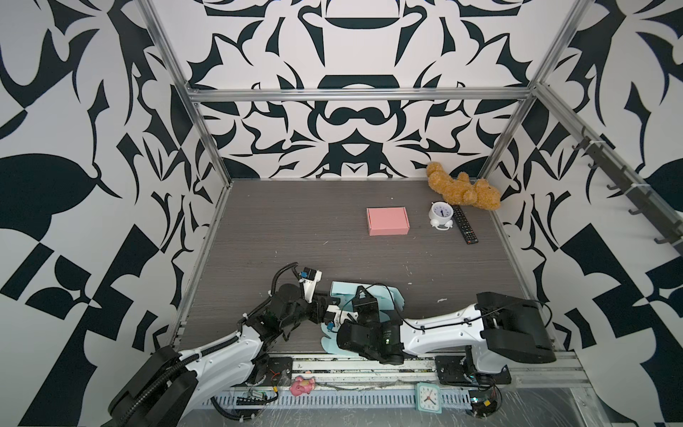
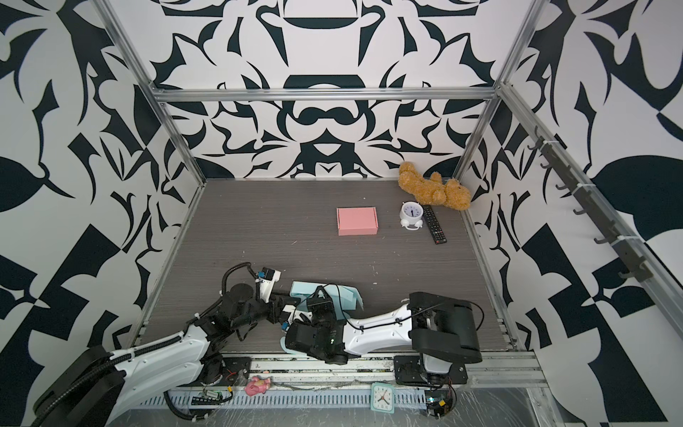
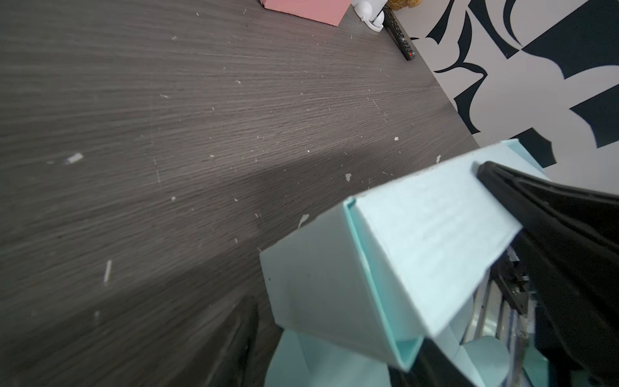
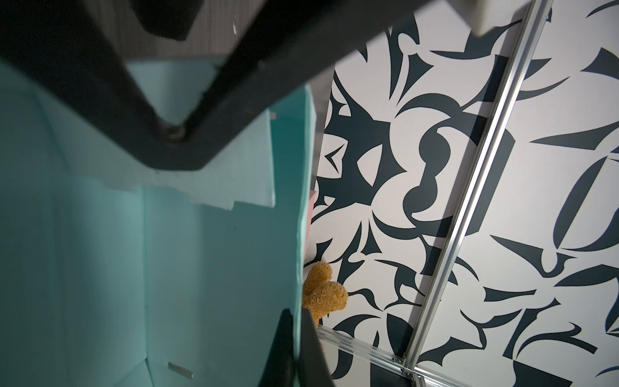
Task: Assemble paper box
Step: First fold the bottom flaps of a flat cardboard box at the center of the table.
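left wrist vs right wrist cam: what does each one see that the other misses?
Left wrist only: the white alarm clock and the remote. Right wrist only: an aluminium frame post, and the right end effector pinched on a wall edge of the teal paper box, showing its inside. Both: the teal paper box, the patterned wall, and a bit of the teddy bear.

Bright even light, soft shadows, paper box [image 4: 201, 268] blurred close-up

Robot lab cell: alu frame [image 1: 354, 94], b/w patterned walls [image 1: 369, 48], wood-look bench [image 1: 295, 229].
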You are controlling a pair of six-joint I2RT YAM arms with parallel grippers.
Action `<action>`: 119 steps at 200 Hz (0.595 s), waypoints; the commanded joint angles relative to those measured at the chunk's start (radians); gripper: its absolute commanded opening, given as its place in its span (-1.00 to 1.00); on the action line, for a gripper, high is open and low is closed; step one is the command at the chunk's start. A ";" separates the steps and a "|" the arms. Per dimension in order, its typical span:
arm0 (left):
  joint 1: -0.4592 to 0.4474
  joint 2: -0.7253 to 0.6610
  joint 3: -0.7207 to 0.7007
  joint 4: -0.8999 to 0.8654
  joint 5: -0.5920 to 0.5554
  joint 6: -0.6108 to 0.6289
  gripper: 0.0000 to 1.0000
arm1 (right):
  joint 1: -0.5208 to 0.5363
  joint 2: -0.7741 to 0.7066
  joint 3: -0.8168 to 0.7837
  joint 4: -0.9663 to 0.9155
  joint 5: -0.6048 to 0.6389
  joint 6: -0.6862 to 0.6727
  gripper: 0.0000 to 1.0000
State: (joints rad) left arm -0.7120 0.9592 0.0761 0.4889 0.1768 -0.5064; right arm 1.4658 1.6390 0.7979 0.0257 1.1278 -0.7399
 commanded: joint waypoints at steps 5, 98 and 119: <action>-0.023 0.008 0.011 0.051 -0.094 0.053 0.07 | 0.019 -0.017 -0.008 -0.040 -0.076 -0.007 -1.00; -0.052 0.025 0.029 0.073 -0.187 0.120 -0.18 | 0.019 -0.018 0.010 -0.049 -0.090 0.011 -0.87; -0.070 0.045 0.038 0.089 -0.208 0.134 -0.20 | 0.019 -0.016 0.014 -0.047 -0.089 0.013 -0.83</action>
State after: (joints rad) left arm -0.7715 0.9825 0.0811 0.5369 0.0494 -0.4019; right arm 1.4658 1.6390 0.7986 0.0219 1.1229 -0.7311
